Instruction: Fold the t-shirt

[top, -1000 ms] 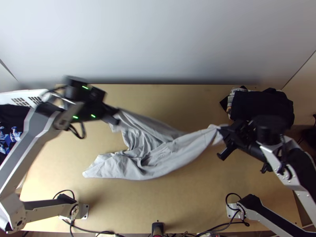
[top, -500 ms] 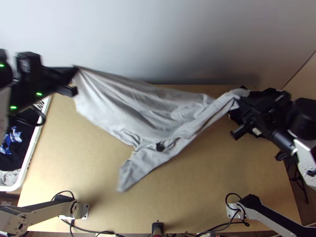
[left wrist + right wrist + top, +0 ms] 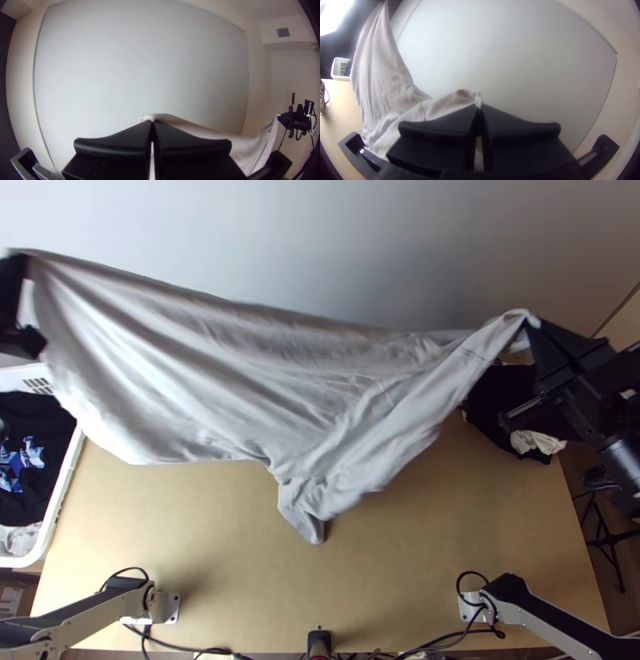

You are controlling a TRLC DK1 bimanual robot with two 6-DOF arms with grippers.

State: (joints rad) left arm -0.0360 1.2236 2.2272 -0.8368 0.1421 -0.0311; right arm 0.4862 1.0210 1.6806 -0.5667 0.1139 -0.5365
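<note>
Held up between both arms, the light grey t-shirt [image 3: 240,380] hangs stretched and creased, its lower part drooping to a tip over the middle of the table. At the top view's left edge my left gripper [image 3: 24,300] holds one upper corner; in the left wrist view the left gripper [image 3: 152,122] is shut on the cloth's edge. My right gripper [image 3: 534,328] grips another end on the right side, and in the right wrist view the right gripper [image 3: 479,108] is closed with a bit of shirt [image 3: 383,80] between its fingertips.
A white basket [image 3: 60,500] with dark, blue and grey cloths stands at the left. Dark clothing with a cream piece [image 3: 538,442] lies at the right, below the right gripper. The bare tabletop [image 3: 416,540] shows toward the near edge.
Both grippers have moved apart and up the picture, the left one farthest, to the view's left edge. The shirt went from held low, partly on the table, to pulled out wide and raised.
</note>
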